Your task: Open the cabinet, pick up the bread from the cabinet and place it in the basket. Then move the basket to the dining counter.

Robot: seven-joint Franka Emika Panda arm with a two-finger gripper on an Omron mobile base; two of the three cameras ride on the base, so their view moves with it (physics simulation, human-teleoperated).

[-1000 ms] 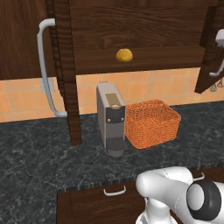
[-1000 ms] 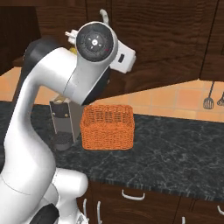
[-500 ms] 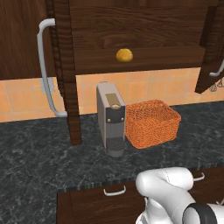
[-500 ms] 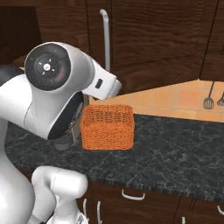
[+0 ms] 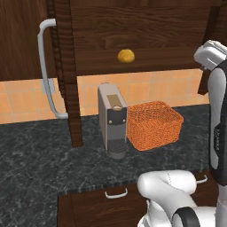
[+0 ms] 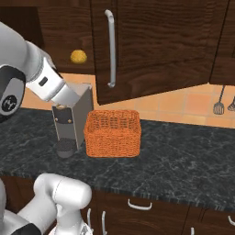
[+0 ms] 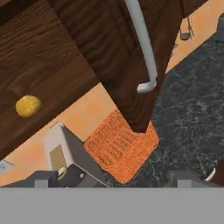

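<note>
A: Start at the jaws. What are they doing?

B: In the hand view the two finger tips sit far apart at the bottom edge, so the gripper (image 7: 114,177) is released and carries nothing. It looks along at the cabinet (image 7: 109,52) and its long silver handle (image 7: 142,48).

A: So the cabinet is open?

B: Yes, I'd call that first step done. The doors are swung out: one stands edge-on in the left base view, with a curved handle (image 5: 46,71) on it, and the other hangs forward over the basket in the right base view. The shelf inside is exposed.

A: And the bread?

B: The bread (image 5: 126,56) lies on that cabinet shelf, untouched, up above the coffee machine (image 5: 112,124). The right base view shows it too, just to the right of the arm.

A: The basket?

B: The basket (image 6: 112,133) stands on the black speckled surface (image 6: 183,160), just beside the coffee machine, with nothing in it that I can see.

A: What's left, then?

B: Most of it, by my reading: reach into the shelf, grasp the bread, drop it in the basket, then carry the basket over to the dining counter.
</note>
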